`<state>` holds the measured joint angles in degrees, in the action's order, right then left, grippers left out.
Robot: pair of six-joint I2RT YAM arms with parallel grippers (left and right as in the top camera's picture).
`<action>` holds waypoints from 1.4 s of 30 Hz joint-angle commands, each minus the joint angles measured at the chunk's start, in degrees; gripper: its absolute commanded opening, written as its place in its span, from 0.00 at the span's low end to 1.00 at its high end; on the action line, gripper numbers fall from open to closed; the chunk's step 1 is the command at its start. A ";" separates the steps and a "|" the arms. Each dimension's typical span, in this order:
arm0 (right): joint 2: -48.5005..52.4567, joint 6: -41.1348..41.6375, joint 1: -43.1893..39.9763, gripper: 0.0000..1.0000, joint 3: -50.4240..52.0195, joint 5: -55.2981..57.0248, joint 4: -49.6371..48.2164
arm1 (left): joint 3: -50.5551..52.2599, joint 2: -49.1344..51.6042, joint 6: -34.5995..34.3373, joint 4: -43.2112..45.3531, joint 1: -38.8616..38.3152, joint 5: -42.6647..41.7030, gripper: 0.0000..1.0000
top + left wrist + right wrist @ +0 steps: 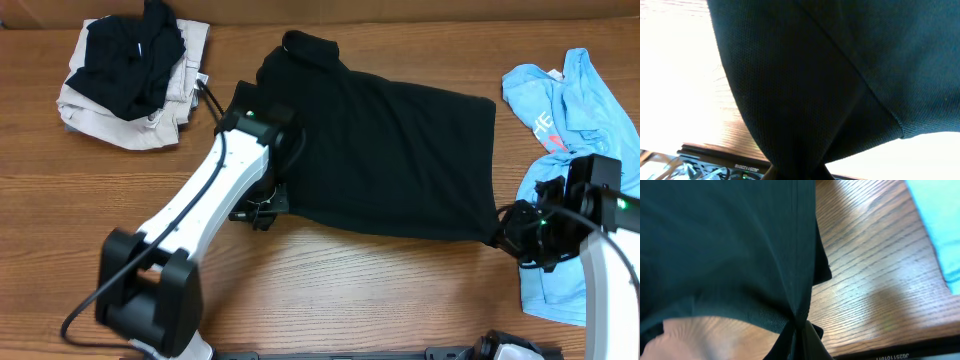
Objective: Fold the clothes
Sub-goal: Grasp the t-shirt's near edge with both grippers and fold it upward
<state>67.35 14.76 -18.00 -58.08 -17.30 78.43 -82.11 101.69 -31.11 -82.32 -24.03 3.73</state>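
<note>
Left gripper is pinched closed on the near left corner of the black collared knit shirt. The right gripper is clamped the same way on its near right corner (in both wrist views the cloth funnels to a tight point right at the jaws). The shirt itself is spread out, its near edge held up off the brown wooden table.

What worries me: both grabs look like thin bites of hem, so if one arm lifts quicker the cloth could slip out or the fold could go crooked. Also, the crumpled light blue garment sits just right of the shirt, partly under the right arm, and might get dragged.

Only overhead shows that layout, plus the beige-and-black clothes pile well left of the shirt. The left wrist view picks out a stitched seam that overhead can't.
</note>
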 commanded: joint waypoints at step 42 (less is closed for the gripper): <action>6.05 11.87 2.29 0.04 3.23 8.31 -19.82 | 8.87 -7.96 2.23 38.93 -0.66 12.31 0.04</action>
<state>71.77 27.94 -16.01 -54.76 -10.04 60.58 -73.19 91.70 -30.85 -44.66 -24.58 14.24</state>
